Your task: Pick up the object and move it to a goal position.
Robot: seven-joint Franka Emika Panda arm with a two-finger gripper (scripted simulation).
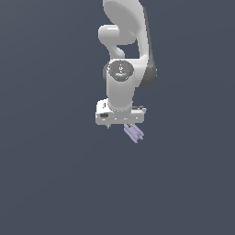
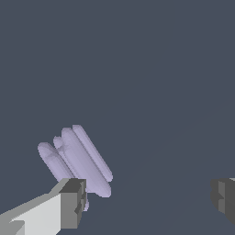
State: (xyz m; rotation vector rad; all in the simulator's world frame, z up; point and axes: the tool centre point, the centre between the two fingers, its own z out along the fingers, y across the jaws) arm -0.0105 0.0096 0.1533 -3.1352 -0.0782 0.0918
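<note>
Claw [image 2: 147, 202] jaws spread wide, gripping nothing; object [image 2: 78, 163] sits off-center beside 1 finger [image 2: 71, 204], so my read: recenter before closing or it gets nudged.

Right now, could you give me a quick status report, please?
Gripper open, jaws wide apart. Lavender object beside one finger, not clamped. Nothing else visible nearby.

surface [image 1: 46, 183]: plain slate-grey | uniform (no markings) | fills both views
</note>
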